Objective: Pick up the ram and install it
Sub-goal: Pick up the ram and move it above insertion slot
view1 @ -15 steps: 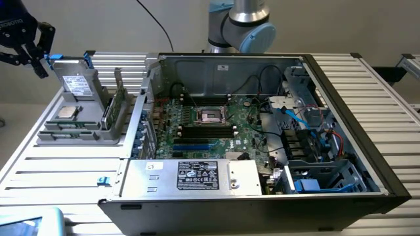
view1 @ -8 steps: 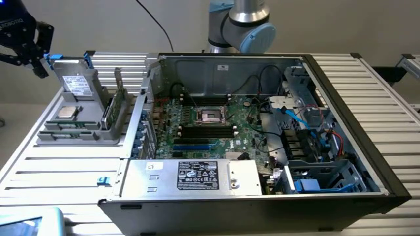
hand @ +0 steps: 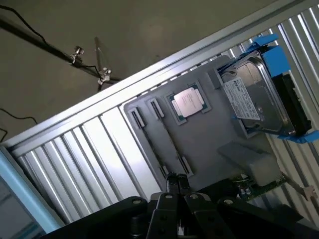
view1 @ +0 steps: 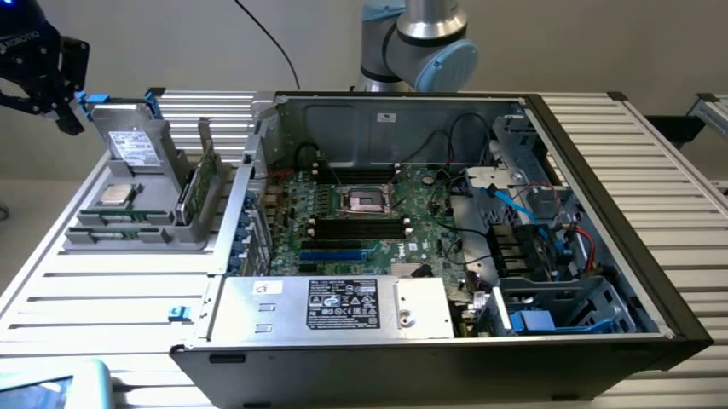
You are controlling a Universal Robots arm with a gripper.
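Note:
The ram [view1: 200, 189] is a thin green stick standing on edge in a grey holder [view1: 136, 234] on the slatted table, at the exterior view's left of the open computer case. In the wrist view the ram's [hand: 263, 185] edge shows as a thin dark line on the holder [hand: 209, 144]. My black gripper [view1: 66, 115] hangs above and beyond the holder's far corner, well apart from the ram. In the wrist view my gripper [hand: 177, 181] has its fingertips close together with nothing between them. The black memory slots [view1: 361, 228] lie on the motherboard inside the case.
On the holder a grey drive [view1: 136, 146] with a white label stands upright in blue clips, and a square silver processor [view1: 118, 194] lies flat. The drive [hand: 255, 99] and processor [hand: 188, 103] also appear in the wrist view. The case's walls [view1: 398, 128] and power supply [view1: 341, 307] surround the motherboard.

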